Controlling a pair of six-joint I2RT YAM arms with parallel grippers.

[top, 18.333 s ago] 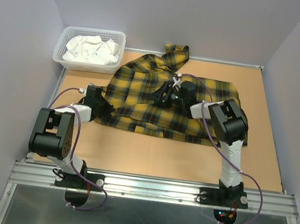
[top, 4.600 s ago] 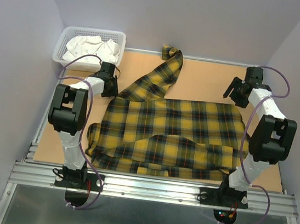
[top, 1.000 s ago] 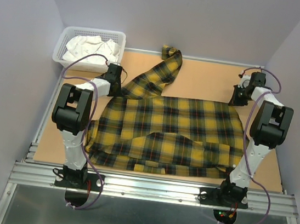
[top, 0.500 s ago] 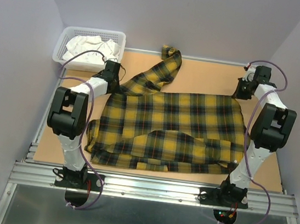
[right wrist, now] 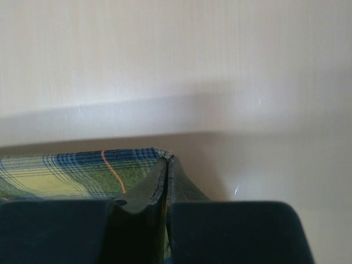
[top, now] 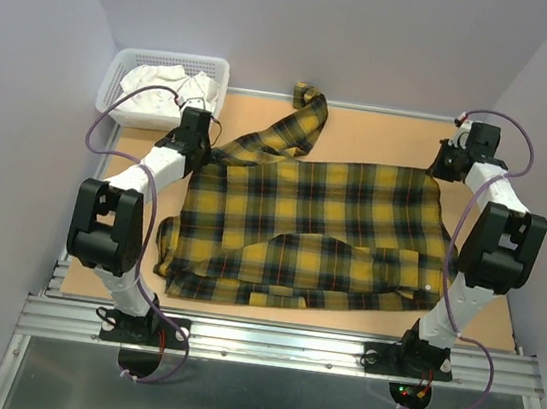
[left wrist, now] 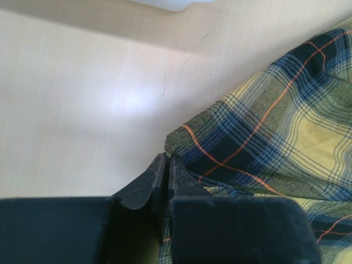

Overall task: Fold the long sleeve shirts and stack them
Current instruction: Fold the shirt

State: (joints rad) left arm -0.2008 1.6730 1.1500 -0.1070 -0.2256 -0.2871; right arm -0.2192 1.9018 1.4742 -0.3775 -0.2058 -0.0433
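the yellow plaid shirt [top: 311, 225] is lying spread across the table [top: 383, 138], one sleeve trailing toward the far edge. the left gripper [top: 203, 151] is pinching its far-left corner and the right gripper [top: 443, 169] is clamping its far-right corner.

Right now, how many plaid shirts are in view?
1. The shirt lies spread across the table, its far corners pinched by the left claw and right claw. The basket at far left holds white cloth; more could hide under it.
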